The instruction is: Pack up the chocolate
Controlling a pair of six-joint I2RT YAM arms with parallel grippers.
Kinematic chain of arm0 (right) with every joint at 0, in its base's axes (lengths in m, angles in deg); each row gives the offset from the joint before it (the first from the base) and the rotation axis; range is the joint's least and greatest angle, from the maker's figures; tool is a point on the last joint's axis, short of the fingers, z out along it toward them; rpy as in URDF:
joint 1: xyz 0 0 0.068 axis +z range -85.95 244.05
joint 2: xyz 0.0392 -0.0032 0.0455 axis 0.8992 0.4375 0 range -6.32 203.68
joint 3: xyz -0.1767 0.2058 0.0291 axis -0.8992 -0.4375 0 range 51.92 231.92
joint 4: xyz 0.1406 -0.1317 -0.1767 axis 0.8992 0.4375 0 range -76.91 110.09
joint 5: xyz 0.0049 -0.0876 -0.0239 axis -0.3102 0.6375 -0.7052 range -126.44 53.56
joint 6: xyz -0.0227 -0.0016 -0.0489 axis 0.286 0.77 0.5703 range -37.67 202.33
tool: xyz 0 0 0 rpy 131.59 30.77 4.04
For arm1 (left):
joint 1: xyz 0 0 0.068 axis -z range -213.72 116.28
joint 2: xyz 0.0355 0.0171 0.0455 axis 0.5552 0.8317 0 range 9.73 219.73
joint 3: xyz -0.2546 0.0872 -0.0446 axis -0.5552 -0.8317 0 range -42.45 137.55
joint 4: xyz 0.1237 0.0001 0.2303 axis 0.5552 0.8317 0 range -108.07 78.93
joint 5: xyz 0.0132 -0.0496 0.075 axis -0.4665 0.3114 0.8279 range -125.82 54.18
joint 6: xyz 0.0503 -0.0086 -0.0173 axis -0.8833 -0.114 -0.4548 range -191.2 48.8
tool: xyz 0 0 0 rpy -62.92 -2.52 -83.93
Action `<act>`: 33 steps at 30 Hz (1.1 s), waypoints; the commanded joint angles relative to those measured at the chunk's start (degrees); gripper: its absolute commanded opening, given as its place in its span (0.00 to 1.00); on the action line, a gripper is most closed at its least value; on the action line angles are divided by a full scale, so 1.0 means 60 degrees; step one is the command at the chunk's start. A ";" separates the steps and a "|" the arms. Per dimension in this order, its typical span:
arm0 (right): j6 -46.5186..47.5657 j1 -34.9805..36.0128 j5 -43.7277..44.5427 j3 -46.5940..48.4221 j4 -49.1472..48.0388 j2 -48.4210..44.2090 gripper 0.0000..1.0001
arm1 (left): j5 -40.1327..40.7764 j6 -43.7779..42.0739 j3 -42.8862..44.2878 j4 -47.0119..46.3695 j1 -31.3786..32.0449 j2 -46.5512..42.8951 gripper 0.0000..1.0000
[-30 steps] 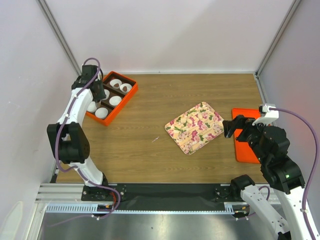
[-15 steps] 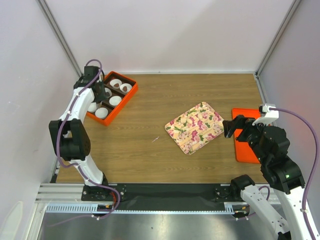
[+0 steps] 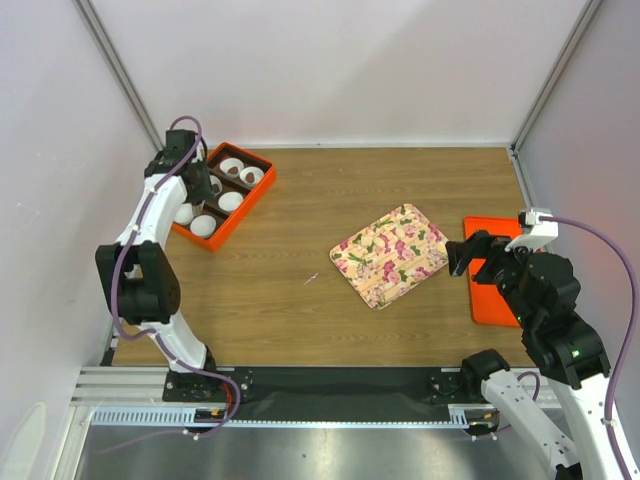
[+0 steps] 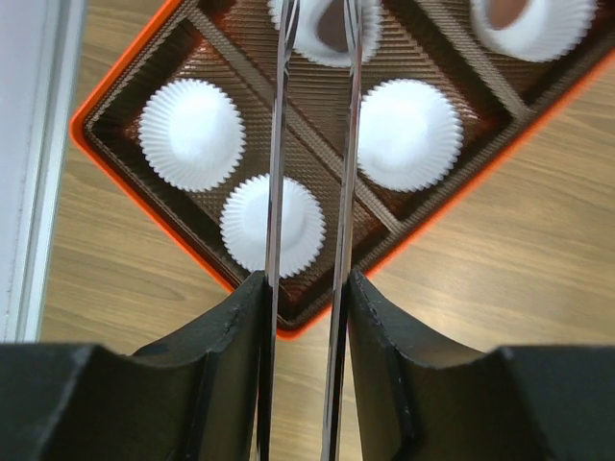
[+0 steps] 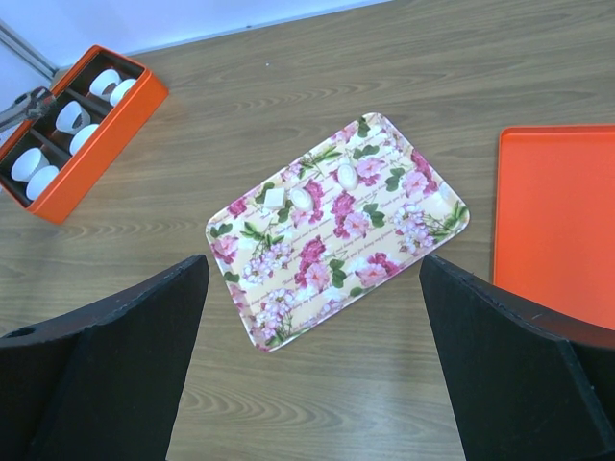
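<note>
An orange box [image 3: 238, 222] with a brown insert holds several white paper cups at the back left. In the left wrist view the box [image 4: 125, 182] fills the upper middle of the frame. Dark chocolate [image 4: 509, 10] sits in the top right cup. Another chocolate piece [image 4: 333, 24] shows in a cup between my left gripper's [image 4: 319, 29] thin metal blades, which stand a narrow gap apart. Their tips are cut off by the frame's top edge. My left gripper [image 3: 197, 183] hangs over the box. My right gripper [image 5: 312, 355] is wide open and empty above the table near the pink-flowered tray [image 5: 384, 240].
The flowered tray [image 3: 390, 255] lies mid-table with a few small pale pieces [image 5: 302, 197] on it. A flat orange lid [image 3: 490, 290] lies at the right, partly under my right arm. White walls close in the left, back and right sides.
My left arm's elbow shifted slightly while its gripper stayed over the box. The right arm has not moved.
</note>
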State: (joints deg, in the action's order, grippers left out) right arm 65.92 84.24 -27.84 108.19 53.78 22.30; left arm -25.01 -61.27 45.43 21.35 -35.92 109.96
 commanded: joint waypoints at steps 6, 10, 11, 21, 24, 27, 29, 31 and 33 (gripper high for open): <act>0.0141 0.0005 0.0251 0.0304 0.0133 -0.0068 0.99 | -0.2458 -0.0220 -0.0141 -0.0343 0.1022 -0.2681 0.44; 0.0156 0.0020 0.0353 0.0275 0.0177 -0.0141 1.00 | -0.2505 -0.0293 -0.0714 -0.0666 0.2209 -0.3678 0.45; 0.0156 0.0005 0.0354 0.0275 0.0206 -0.0127 1.00 | -0.2461 -0.0264 -0.0817 -0.0725 0.2473 -0.3827 0.45; 0.0083 0.0005 0.0266 0.0319 0.0133 -0.0053 1.00 | -0.1818 0.0482 -0.1784 -0.1121 0.6249 -0.4444 0.46; 0.0083 0.0019 0.0251 0.0319 0.0148 -0.0053 1.00 | -0.0984 0.0702 -0.1901 -0.0901 0.7217 -0.4107 0.46; 0.0126 0.0005 0.0280 0.0290 0.0133 -0.0053 1.00 | -0.0732 0.1126 -0.2222 -0.0973 0.7965 -0.3800 0.45; 0.0112 -0.0010 0.0251 0.0275 0.0104 -0.0039 1.00 | -0.0689 0.1200 -0.2399 -0.1164 0.8304 -0.3653 0.45; 0.0156 0.0005 0.0251 0.0260 0.0104 -0.0010 1.00 | -0.0354 0.1376 -0.2517 -0.1107 0.8685 -0.3302 0.45; 0.0127 0.0005 0.0236 0.0246 0.0060 0.0005 1.00 | -0.0220 0.1566 -0.2561 -0.1091 0.8905 -0.3068 0.45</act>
State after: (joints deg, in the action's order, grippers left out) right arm 65.94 84.24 -26.79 108.19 55.55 22.15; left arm -30.04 -54.99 30.46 16.54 15.73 90.14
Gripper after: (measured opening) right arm 0.994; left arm 0.455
